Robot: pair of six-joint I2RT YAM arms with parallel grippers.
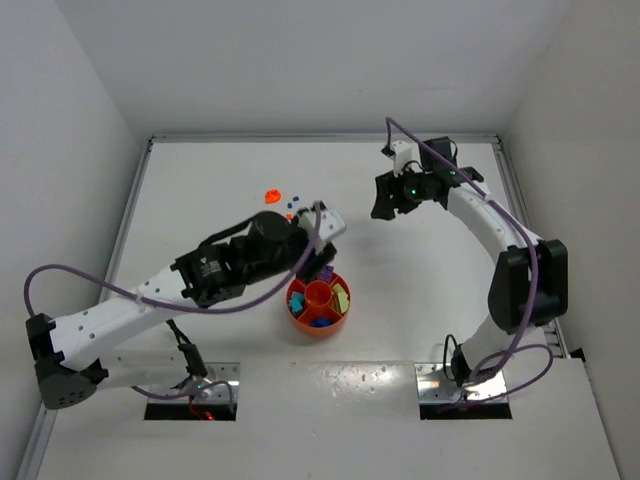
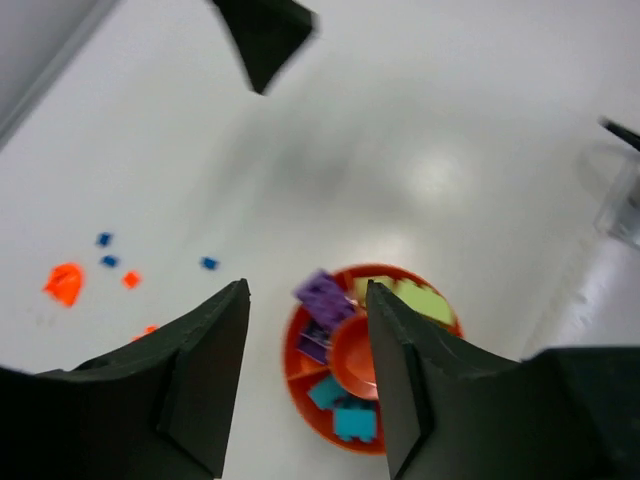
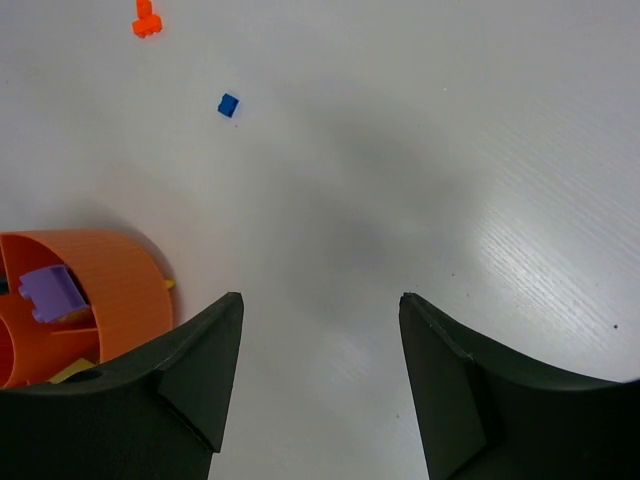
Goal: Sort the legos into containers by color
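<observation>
my left gripper (image 2: 305,300) hangs over the orange tray (image 2: 291,352), jaws apart, gripping nothing. the right gripper (image 3: 320,300) gapes empty at the tray's 1 o'clock. a purple brick (image 2: 322,296) rests on the purple pile, so that drop looks done. next i fetch the loose legos (image 2: 208,263) at 11 o'clock, which calls for a fine pinch.

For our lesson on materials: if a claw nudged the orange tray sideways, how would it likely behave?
The orange tray looks low and wide, so it would probably slide, not tip. The table appears smooth and glossy, so little grip. It seems thin plastic holding few small bricks, likely light and easily shifted.
</observation>
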